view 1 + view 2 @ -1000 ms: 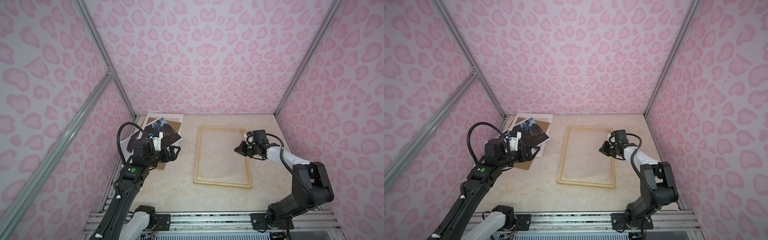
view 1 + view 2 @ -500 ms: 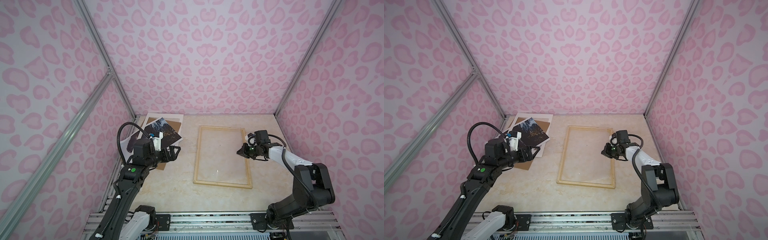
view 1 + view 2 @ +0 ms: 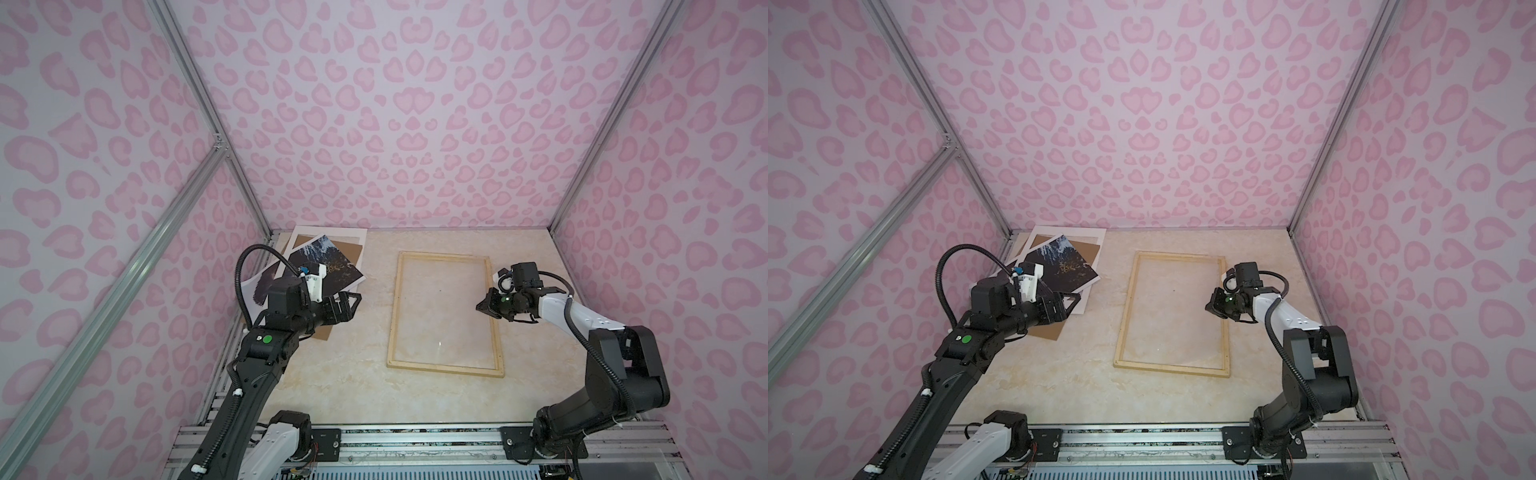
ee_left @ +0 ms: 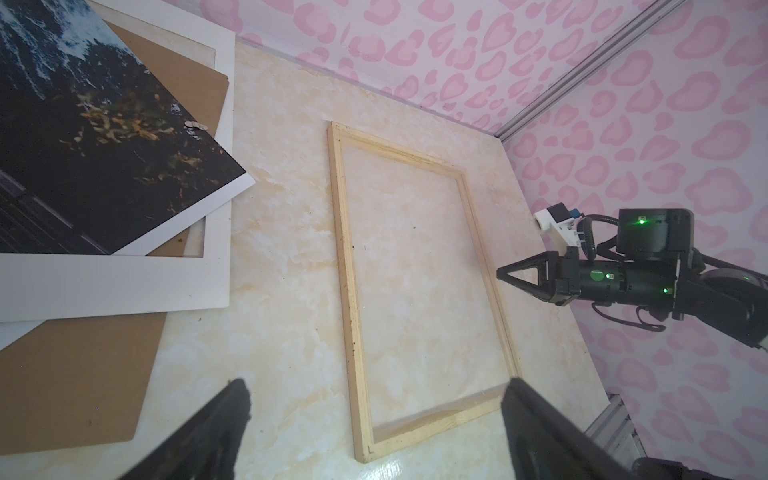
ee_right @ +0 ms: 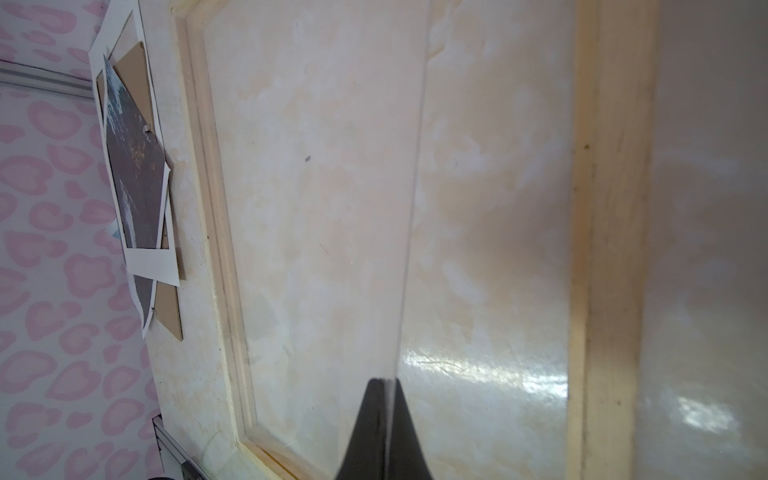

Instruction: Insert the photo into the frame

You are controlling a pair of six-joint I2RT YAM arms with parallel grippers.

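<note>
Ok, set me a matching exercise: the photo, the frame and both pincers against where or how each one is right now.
Things:
1. photo
2. frame
3. left pincer
4. right pincer

States:
a. open, holding nothing
b. shut on the edge of the clear pane
c. lying on top of the white mat board and brown board
d. flat on the table, with no photo in it

Pairs: 1-c, 2-d, 3-a, 4-b
</note>
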